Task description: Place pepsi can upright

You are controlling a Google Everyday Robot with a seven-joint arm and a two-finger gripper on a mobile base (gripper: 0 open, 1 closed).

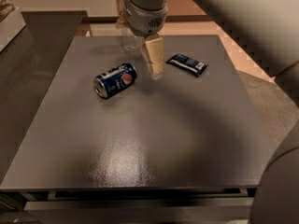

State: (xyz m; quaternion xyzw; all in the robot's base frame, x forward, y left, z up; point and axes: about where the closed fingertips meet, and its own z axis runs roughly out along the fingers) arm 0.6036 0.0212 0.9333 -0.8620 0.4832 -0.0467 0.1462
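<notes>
Pepsi can (pixel 116 80) sideways, axis front-left to back-right; gripper (pixel 156 73) beside it, fingers (pixel 154 55) together.

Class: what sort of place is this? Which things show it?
Probably a robot test area: a plain grey table bears a pepsi can on its side, snack packet and water bottle; the gripper hangs between can and packet.

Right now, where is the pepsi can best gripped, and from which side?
I would grip the pepsi can across the middle of its round body, coming from above: it lies on its side. The gripper hangs just right of it.
</notes>
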